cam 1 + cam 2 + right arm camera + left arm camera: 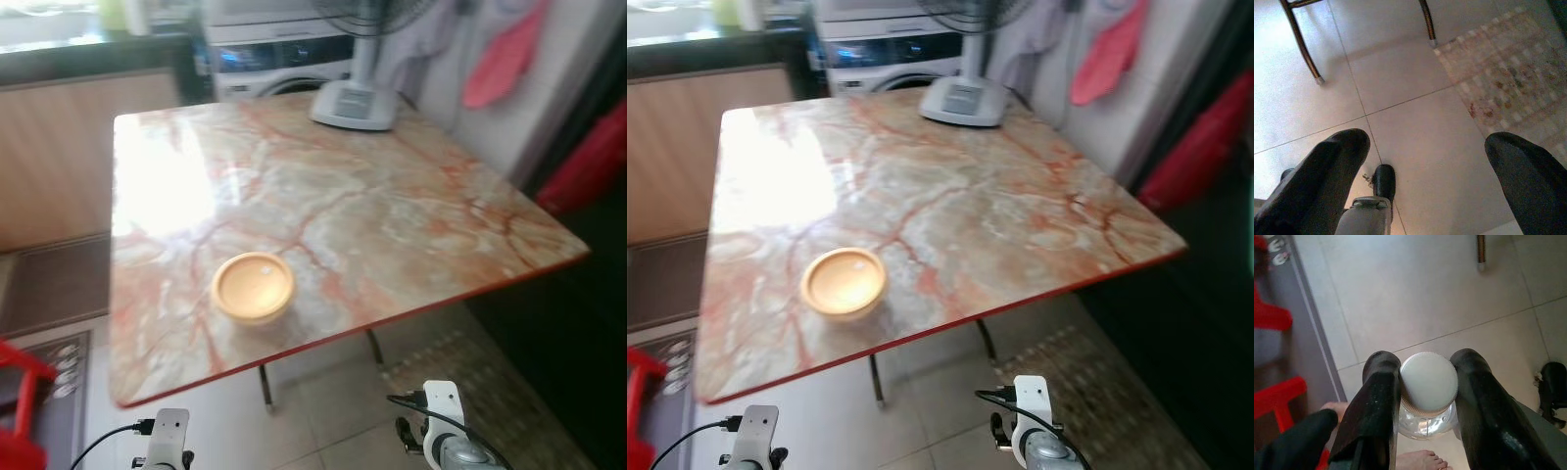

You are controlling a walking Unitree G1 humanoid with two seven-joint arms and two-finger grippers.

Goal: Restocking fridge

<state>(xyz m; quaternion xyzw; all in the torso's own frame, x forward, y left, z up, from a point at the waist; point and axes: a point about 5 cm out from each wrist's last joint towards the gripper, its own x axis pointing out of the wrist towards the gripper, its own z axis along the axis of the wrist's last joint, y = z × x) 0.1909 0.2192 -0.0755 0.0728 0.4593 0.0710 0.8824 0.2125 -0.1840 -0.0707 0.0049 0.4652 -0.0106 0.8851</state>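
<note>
Clear bottle [1426, 423] with ribbed white cap [1428, 382] sits clamped between left gripper [1426, 387] fingers [1376, 401], held low over pale floor tiles [1415, 298]; no label readable. Right gripper [1427, 166] spread wide, holding nothing, above tile beside patterned mat [1508, 73]. Person's bare toes [1420, 461] show under the bottle. Ahead, marble-pattern table [392, 196] with red edge carries a tan round lidded container [253, 286], contents hidden, and a fan base [353, 103] at far edge. Washing machine [279, 61] behind, red plastic stool [24, 392] at left, red cloth [505, 54] hanging on wall.
</note>
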